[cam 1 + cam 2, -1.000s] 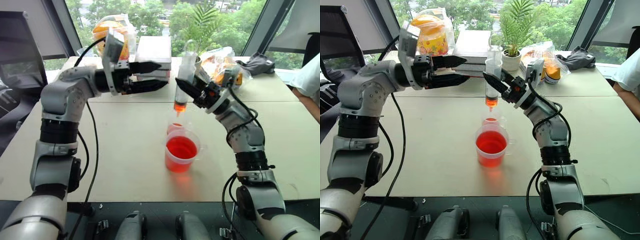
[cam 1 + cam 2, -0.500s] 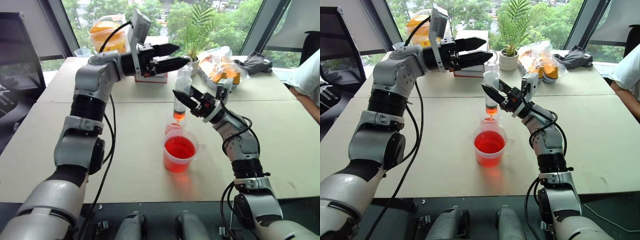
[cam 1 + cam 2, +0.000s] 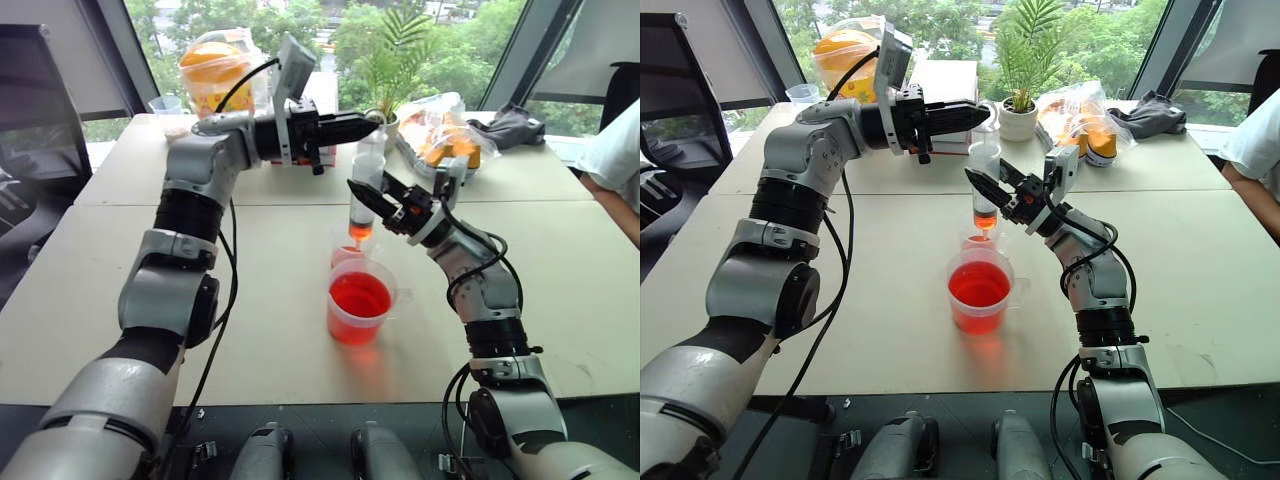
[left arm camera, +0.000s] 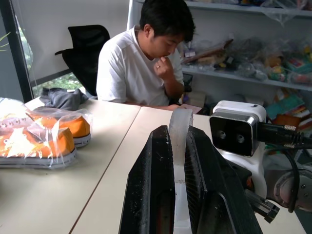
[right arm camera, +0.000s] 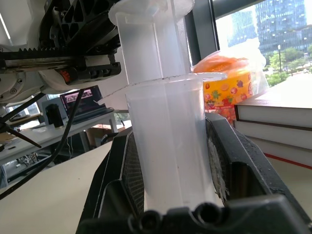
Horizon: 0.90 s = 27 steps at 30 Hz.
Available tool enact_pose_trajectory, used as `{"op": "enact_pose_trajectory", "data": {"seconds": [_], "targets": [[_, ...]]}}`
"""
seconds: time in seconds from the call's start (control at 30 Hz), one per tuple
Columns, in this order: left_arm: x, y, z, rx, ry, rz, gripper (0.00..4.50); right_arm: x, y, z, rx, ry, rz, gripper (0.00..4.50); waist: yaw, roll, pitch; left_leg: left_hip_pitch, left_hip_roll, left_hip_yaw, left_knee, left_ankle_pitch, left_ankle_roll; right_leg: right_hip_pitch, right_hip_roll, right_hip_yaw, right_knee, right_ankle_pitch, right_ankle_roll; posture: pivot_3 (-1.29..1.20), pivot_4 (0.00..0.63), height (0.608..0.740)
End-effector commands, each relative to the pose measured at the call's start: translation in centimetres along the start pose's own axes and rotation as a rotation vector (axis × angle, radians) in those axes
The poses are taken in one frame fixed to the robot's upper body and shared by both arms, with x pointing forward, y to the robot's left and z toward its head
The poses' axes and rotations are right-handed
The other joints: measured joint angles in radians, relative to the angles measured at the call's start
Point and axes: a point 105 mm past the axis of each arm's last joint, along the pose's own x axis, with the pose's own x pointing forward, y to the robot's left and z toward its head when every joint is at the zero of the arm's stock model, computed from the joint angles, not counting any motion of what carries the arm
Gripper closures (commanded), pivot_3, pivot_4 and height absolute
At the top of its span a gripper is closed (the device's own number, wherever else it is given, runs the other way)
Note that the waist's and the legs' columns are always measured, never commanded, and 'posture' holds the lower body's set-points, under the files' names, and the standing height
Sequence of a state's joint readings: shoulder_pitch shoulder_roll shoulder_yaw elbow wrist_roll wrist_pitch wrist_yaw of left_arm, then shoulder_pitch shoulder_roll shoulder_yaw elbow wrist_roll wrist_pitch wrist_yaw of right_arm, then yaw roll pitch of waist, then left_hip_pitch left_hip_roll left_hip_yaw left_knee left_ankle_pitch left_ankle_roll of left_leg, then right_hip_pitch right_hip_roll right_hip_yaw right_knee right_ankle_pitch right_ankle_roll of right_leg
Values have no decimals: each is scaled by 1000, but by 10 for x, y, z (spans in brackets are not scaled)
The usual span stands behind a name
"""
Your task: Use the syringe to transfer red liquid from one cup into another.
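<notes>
Head stereo pair plus two wrist cameras.
The desk (image 3: 250, 290) is overlooked from above by both eyes; each wrist view is taken close along its own hand, both sharing the syringe (image 5: 165, 141).

Open surface (image 3: 250, 300) lies below and to the left of the right end effector (image 3: 362, 200). Directly under it, the small cup (image 3: 345, 252) and wide beaker (image 3: 361, 300) block descent. Above, the left end effector (image 3: 365, 121) closes the way; behind crowd books (image 3: 945, 85), plant (image 3: 1020, 60) and bagged goods (image 3: 445, 130).
</notes>
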<state>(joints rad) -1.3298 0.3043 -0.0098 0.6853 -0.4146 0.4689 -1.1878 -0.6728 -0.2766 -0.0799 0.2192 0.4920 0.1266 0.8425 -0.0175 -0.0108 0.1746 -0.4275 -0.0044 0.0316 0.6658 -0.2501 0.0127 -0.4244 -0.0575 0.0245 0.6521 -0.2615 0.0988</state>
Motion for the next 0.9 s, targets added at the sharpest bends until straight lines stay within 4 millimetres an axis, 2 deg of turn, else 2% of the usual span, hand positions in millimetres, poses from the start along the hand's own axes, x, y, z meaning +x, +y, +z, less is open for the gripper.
{"op": "enact_pose_trajectory", "data": {"seconds": [0.03,0.3,0.67,0.9], "targets": [[0,-8,3,55,33,-39,4473,8,8,24,-62,-60,51,3087,0,0,0,0,0,0,0,0,0,0,0,0,0,0,0,0,150,740],[-3,-14,-32,59,126,-52,4473,15,8,42,-79,-103,57,3087,3,0,0,0,0,0,0,0,0,0,0,0,0,0,0,0,150,740],[-5,-20,-54,55,154,-51,4473,13,3,65,-128,-134,43,3087,3,0,0,0,0,0,0,0,0,0,-1,0,0,0,0,0,150,740],[-6,-21,-62,37,159,-40,4473,9,0,76,-150,-140,36,3087,4,0,0,0,0,0,0,0,0,0,-1,0,0,0,0,0,150,740]]}}
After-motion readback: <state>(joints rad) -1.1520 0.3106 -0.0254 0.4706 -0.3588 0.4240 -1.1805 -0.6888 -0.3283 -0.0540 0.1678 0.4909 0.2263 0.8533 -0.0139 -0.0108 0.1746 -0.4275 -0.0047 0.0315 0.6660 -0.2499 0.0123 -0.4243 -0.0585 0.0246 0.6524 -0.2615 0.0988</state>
